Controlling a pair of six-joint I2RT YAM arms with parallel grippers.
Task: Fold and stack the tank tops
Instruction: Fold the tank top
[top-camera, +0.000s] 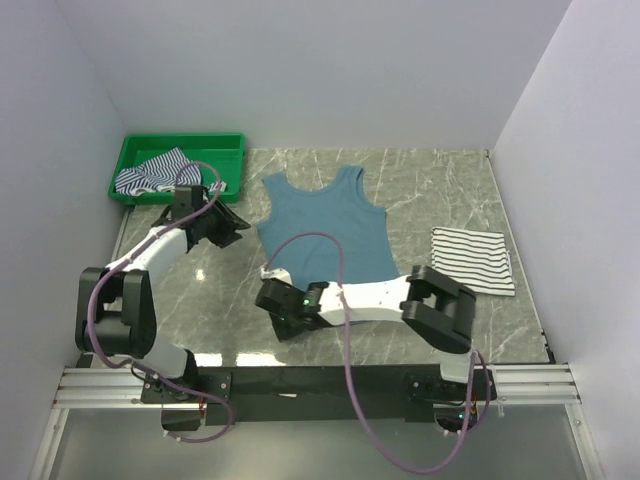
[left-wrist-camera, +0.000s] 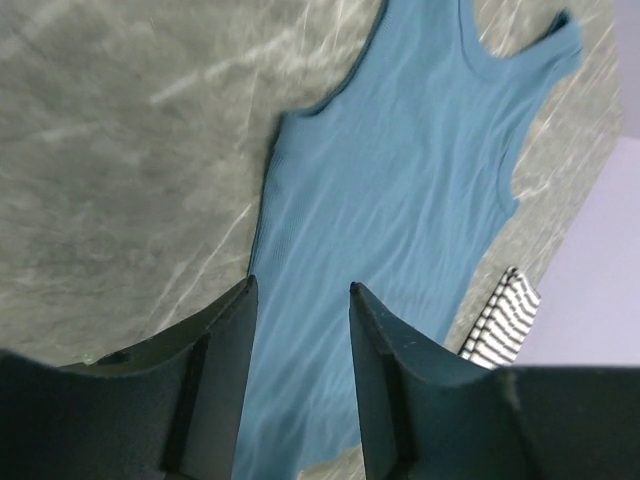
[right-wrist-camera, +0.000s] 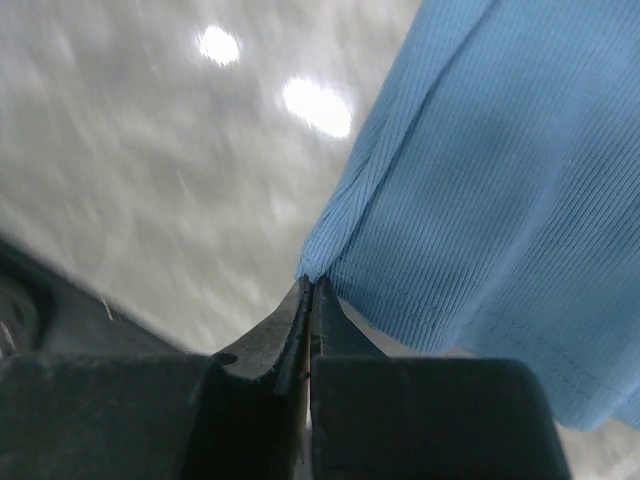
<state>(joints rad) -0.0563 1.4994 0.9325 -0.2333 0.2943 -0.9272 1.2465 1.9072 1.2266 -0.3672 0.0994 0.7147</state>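
The plain teal tank top (top-camera: 325, 230) lies spread flat in the middle of the table, straps toward the back. My right gripper (top-camera: 270, 278) is shut on its near left hem corner; the right wrist view shows the cloth (right-wrist-camera: 500, 180) pinched at the tips of that gripper (right-wrist-camera: 312, 283). My left gripper (top-camera: 235, 225) hovers open left of the shirt, with nothing between its fingers (left-wrist-camera: 300, 285) and the teal cloth (left-wrist-camera: 400, 180) below them. A folded white tank top with black stripes (top-camera: 472, 260) lies at the right. A blue-and-white striped one (top-camera: 150, 175) lies crumpled in the tray.
A green plastic tray (top-camera: 230, 145) sits at the back left corner, close behind my left gripper. White walls enclose the marble table on three sides. The folded striped top (left-wrist-camera: 500, 325) shows at the shirt's far side in the left wrist view.
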